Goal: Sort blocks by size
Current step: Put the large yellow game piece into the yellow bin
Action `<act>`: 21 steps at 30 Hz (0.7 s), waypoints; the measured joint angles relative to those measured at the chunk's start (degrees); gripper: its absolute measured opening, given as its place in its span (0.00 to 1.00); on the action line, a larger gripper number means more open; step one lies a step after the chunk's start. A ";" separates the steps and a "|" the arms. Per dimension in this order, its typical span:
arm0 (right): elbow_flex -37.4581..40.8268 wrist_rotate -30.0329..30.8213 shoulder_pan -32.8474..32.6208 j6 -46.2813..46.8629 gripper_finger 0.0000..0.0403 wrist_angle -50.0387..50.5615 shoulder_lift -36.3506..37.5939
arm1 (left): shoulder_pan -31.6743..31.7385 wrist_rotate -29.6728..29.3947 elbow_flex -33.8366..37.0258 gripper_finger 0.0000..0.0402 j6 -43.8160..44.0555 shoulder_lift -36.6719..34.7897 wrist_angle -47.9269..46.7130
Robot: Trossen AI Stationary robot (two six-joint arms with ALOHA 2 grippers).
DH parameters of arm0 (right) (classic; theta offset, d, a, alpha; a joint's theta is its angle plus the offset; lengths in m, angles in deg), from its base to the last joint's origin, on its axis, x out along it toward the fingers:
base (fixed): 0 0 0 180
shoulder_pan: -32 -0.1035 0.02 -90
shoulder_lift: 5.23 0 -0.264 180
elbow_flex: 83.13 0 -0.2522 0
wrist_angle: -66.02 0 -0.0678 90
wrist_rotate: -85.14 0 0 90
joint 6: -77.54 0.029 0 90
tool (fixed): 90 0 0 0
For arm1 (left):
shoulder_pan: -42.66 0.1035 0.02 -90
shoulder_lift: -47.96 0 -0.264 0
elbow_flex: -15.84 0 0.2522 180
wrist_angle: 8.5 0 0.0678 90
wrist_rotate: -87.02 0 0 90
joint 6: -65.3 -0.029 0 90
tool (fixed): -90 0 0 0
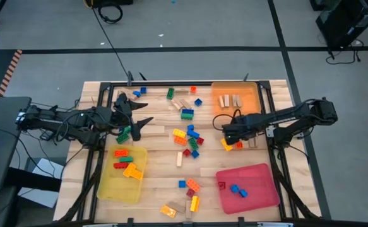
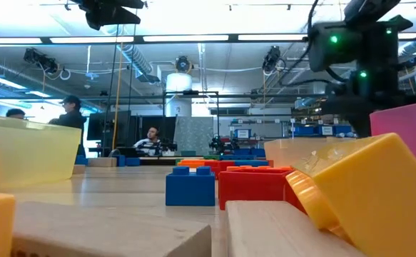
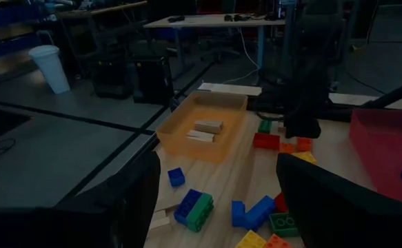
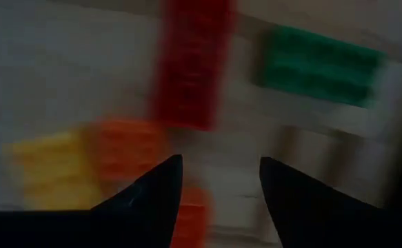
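While the right gripper (image 1: pixel 226 140) hangs low over the table (image 1: pixel 158 183) just in front of the orange tray (image 1: pixel 252 94), its jaws stand partly spread with nothing visibly between them, above a small yellow and orange brick (image 1: pixel 226 145) at the near edge of that tray's side of the scatter. To my eye the step in hand is a pick from this spot, and doing it well means settling on one brick only, squaring the jaws across its short sides and coming straight down, since a red brick (image 4: pixel 190 65) and a green brick (image 4: pixel 318 65) lie close enough to be nudged. The left gripper (image 1: pixel 139 113) waits across the table from the orange tray, jaws spread wide and empty, above a green brick near the far left corner. The rest of the blocks (image 1: pixel 190 140) lie mostly loose in the middle of the table, between the waiting arm and the orange tray. The orange tray holds a few plain wooden pieces (image 1: pixel 231 100). The red tray (image 1: pixel 266 195), nearer the front than the orange one, holds a couple of small blue bricks and what looks like a red one. The yellow tray (image 1: pixel 108 189), on the opposite side, holds larger red, orange and yellow bricks.
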 joint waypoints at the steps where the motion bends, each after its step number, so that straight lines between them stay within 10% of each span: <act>1: 0.00 0.09 -0.30 -0.08 0.52 -2.34 0.02 | 0.00 0.00 0.00 0.74 0.00 0.03 0.00; 21: 0.02 -0.98 -0.18 -2.71 0.49 -2.94 -5.83 | 0.00 0.01 0.02 0.74 1.10 0.24 -0.01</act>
